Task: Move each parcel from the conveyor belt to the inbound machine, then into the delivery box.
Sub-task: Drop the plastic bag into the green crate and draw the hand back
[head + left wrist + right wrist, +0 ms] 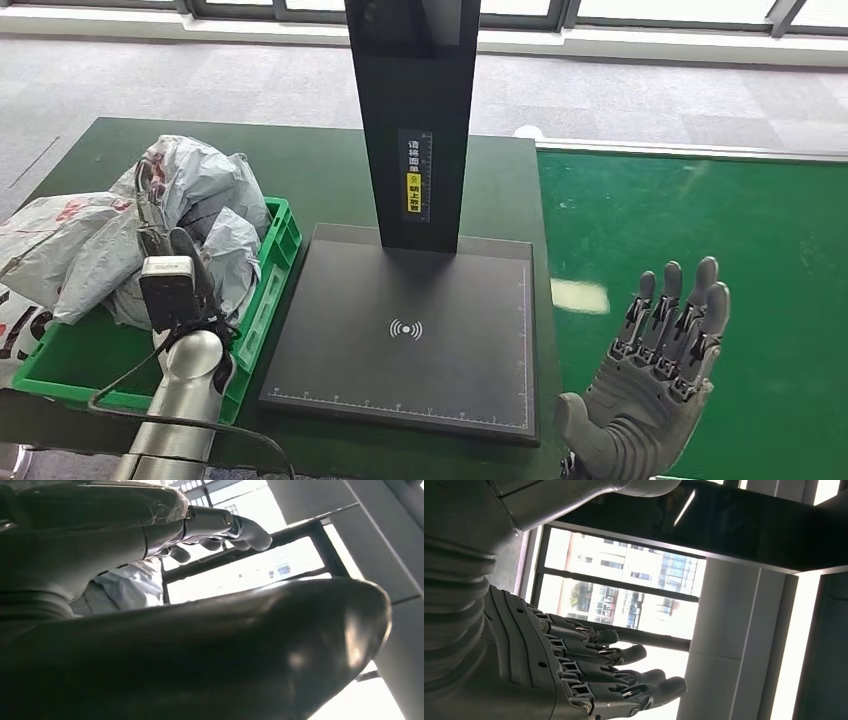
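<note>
Parcels [190,200] in green crate [285,235], dark table [300,160]

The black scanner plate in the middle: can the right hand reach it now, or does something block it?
Probably yes. The right hand is open and holds nothing, and it hovers beside the right edge of the scanner plate. Nothing lies between them. The plate's surface is bare, and the post stands at its far side.

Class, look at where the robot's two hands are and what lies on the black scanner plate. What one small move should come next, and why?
Probably the left hand should draw back from the green plastic crate of grey plastic parcels. The flat black scanner plate is bare, the right hand is open with fingers spread beside the green conveyor belt, and no parcel shows there.
</note>
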